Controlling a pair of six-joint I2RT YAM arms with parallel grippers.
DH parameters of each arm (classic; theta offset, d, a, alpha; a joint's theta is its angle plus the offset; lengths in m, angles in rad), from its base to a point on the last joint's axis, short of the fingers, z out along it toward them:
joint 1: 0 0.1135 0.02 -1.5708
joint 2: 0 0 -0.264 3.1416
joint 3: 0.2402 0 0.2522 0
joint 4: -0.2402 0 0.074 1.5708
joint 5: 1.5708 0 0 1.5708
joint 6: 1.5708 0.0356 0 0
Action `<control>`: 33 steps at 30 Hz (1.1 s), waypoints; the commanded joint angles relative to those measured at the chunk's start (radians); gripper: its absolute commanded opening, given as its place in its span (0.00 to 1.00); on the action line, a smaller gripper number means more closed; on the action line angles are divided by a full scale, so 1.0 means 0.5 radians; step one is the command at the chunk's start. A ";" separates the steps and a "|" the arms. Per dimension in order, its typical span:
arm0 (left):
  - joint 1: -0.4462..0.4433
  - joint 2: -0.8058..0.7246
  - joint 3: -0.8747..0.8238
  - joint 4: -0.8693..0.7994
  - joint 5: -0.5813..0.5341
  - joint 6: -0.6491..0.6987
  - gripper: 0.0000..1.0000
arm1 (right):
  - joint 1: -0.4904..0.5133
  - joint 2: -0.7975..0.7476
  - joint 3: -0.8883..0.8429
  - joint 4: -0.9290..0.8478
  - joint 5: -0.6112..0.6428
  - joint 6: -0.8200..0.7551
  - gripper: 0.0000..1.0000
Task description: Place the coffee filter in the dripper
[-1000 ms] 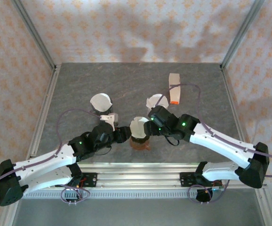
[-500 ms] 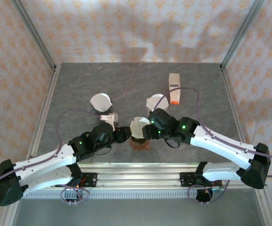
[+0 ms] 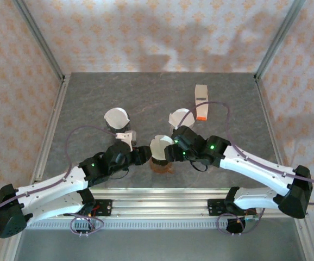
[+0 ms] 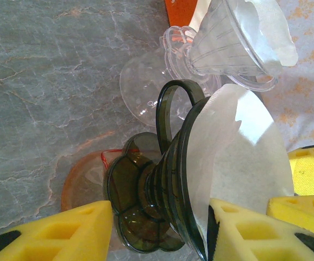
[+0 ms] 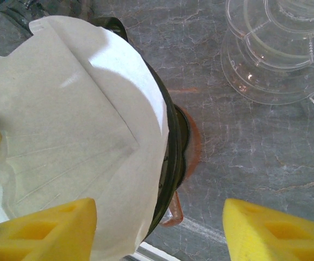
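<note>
A dark smoked dripper stands on an orange cup near the front middle of the table. The white coffee filter lies opened inside its cone. My left gripper reaches in from the left and is half open around the dripper, one finger by its flower-shaped base and the other against the rim over the filter. My right gripper is open at the dripper's right side. One of its fingers rests over the filter's edge, the other hangs over bare table.
A dark and a clear dripper with white filters stand behind, at left and right. A white and orange box lies further back. The clear dripper sits just beyond the dark one. Metal rails run along the table's front edge.
My right gripper slid slightly left and nearer, closing in on the dripper's rim. The left gripper and the dripper stayed where they were.
</note>
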 commanded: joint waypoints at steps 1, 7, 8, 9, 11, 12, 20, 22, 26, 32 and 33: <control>0.012 0.004 -0.028 0.022 -0.027 -0.024 0.48 | 0.016 -0.074 0.018 0.015 0.102 0.017 0.67; 0.012 0.008 -0.022 0.025 -0.029 -0.021 0.49 | 0.015 -0.235 0.005 0.057 0.309 0.065 0.70; 0.011 0.010 -0.022 0.025 -0.030 -0.021 0.50 | 0.016 -0.252 0.005 0.058 0.325 0.067 0.70; 0.011 0.008 -0.021 0.029 -0.031 -0.018 0.52 | 0.016 -0.264 0.004 0.050 0.344 0.071 0.70; 0.012 0.013 -0.016 0.030 -0.030 -0.019 0.54 | 0.016 -0.273 0.004 0.036 0.360 0.077 0.70; 0.012 0.013 -0.016 0.031 -0.028 -0.020 0.55 | 0.016 -0.270 0.004 0.032 0.359 0.078 0.70; 0.010 0.010 0.022 0.034 -0.028 -0.003 0.62 | 0.016 -0.267 -0.003 0.036 0.363 0.089 0.71; 0.012 0.001 0.041 0.024 -0.026 0.005 0.63 | 0.016 -0.267 0.004 0.033 0.368 0.083 0.71; 0.012 -0.020 0.089 -0.001 -0.022 0.018 0.65 | 0.016 -0.279 0.019 0.012 0.392 0.086 0.71; 0.010 -0.062 0.178 -0.030 0.014 0.023 0.72 | 0.016 -0.336 0.031 -0.007 0.456 0.088 0.71; 0.010 -0.074 0.199 -0.042 0.019 0.025 0.74 | 0.016 -0.346 0.032 -0.009 0.470 0.087 0.72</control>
